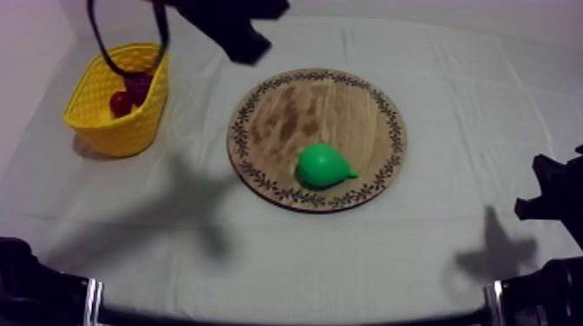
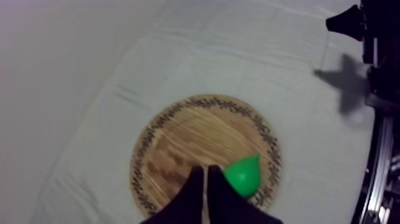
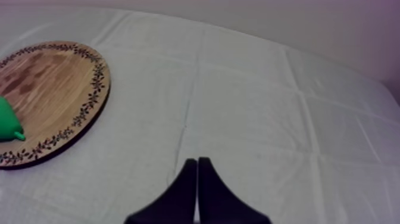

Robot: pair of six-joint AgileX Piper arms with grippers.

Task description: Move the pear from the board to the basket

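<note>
Pear (image 1: pixel 323 165) on wooden board (image 1: pixel 286 104), well apart from raised, closed left tool (image 2: pixel 205 171)

A round wooden board (image 1: pixel 295 108) with a patterned rim lies at the middle of the grey-white cloth (image 1: pixel 416 260). A green pear (image 1: pixel 321 165) rests on the board's near right part, close to the rim, with its narrow stem end pointing right. Well apart at the far left stands the yellow basket (image 1: pixel 130 130), holding a small red fruit (image 1: pixel 120 104) and, just beside it, a dark bunch of grapes (image 1: pixel 139 84). The left arm (image 1: pixel 234 30) hangs over the far edge, between basket and board. The right arm (image 1: pixel 555 195) sits at the right edge. Soft shadows (image 1: pixel 186 204) fall on the cloth near the board's left side.
</note>
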